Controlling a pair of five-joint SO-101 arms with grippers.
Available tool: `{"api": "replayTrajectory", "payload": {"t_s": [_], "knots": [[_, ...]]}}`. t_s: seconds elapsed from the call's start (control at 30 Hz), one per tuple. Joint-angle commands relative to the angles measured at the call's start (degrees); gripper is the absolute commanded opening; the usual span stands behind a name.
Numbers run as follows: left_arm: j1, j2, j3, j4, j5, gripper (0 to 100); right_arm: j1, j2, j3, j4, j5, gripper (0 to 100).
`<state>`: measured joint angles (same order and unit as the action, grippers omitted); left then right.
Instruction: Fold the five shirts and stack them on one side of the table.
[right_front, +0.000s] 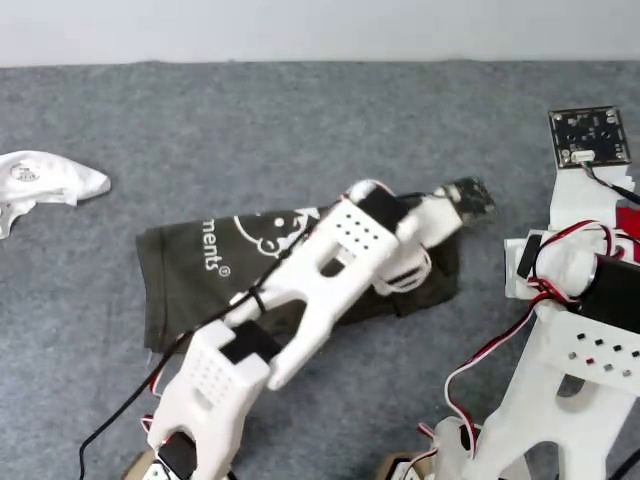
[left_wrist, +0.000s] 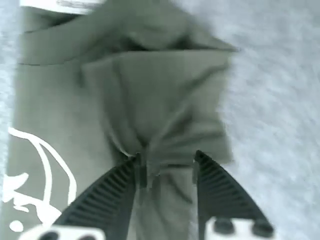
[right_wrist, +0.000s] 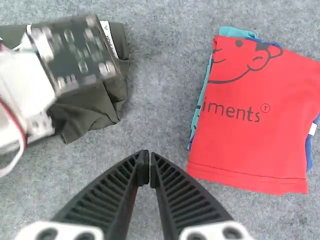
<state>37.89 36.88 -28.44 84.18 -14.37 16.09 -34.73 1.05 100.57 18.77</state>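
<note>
The left hand (left_wrist: 167, 160) was part open over a bunched fold of the olive shirt (left_wrist: 150, 90), which lay in the middle of the worktop (right_front: 400, 120). The right hand (right_wrist: 150, 156) hung empty with its fingers pressed together, above the grey surface between that shirt and a folded stack topped by the red shirt (right_wrist: 250, 110). A crumpled white shirt (right_front: 45, 180) lay well apart from both.

At table centre, half-folded shirt (right_front: 200, 265); across it from 6 o'clock, left arm, left gripper (left_wrist: 165, 161) part open over its 3 o'clock edge. At 9 o'clock, crumpled shirt (right_front: 45, 180). At 3 o'clock, folded stack (right_wrist: 255, 105); between stack and centre shirt, right gripper (right_wrist: 150, 167)
</note>
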Motion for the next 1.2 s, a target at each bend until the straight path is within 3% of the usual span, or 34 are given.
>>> {"api": "replayTrajectory", "payload": {"t_s": [0.0,0.1,0.23,0.5,0.8,1.03,1.17], "knots": [[-4.0,1.8,-3.0,-5.5,0.4,16,0.7,-1.4,-0.4,2.2,1.0,1.4],[-6.6,4.7,-6.5,-4.8,0.4,16,0.7,-1.4,-0.4,2.2,2.6,1.3],[-8.2,5.2,-15.6,1.8,0.4,16,0.7,-1.4,-0.4,2.2,2.7,1.3],[-4.8,5.5,-30.8,16.5,-0.2,16,0.7,-1.4,-0.4,2.2,2.6,1.3],[1.1,4.1,-21.2,16.4,-0.6,16,0.7,-1.3,-0.4,2.2,2.6,1.3],[-1.4,0.9,-9.0,16.4,-0.6,5,0.7,-0.8,-0.4,2.2,2.6,1.3],[-2.2,0.2,-2.2,16.1,-0.7,5,0.7,-0.7,-0.4,2.2,2.6,1.3]]}}
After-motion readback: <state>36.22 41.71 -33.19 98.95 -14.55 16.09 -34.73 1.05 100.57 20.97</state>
